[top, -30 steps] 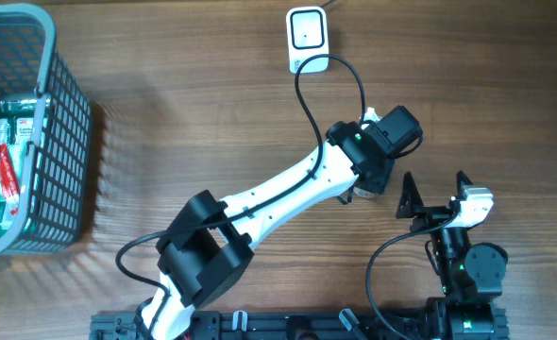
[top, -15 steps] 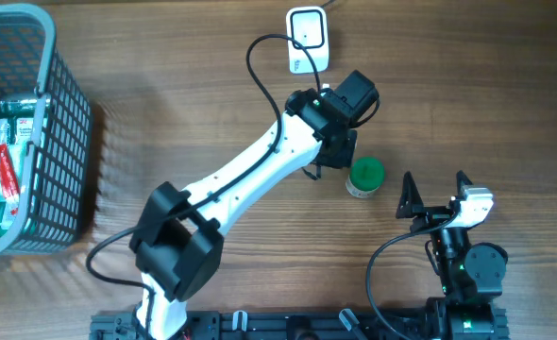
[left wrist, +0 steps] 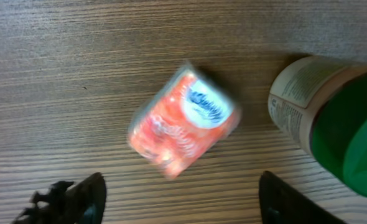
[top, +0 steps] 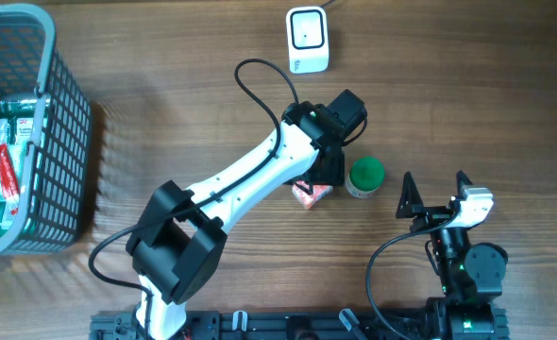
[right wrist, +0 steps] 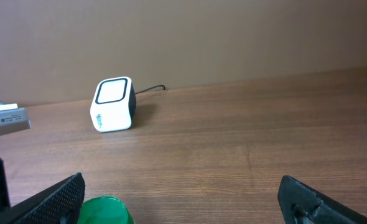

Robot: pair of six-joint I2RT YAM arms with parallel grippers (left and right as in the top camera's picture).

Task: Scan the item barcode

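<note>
Left tool (left wrist: pixel 180 182) spread, pinching nothing. Orange packet (left wrist: pixel 182 121) falls towards bench (left wrist: pixel 59 74) just ahead of it, newly released, blurred in wrist view. Green-lidded jar (left wrist: pixel 333 118) just beside packet. Right tool (right wrist: pixel 180 183) spread wide, empty. White scanner (right wrist: pixel 113 104) well apart, near bench's far edge.

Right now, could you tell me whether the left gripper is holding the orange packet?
No, in the left wrist view the orange packet sits clear of the left gripper, whose fingers stand wide apart on either side.
</note>
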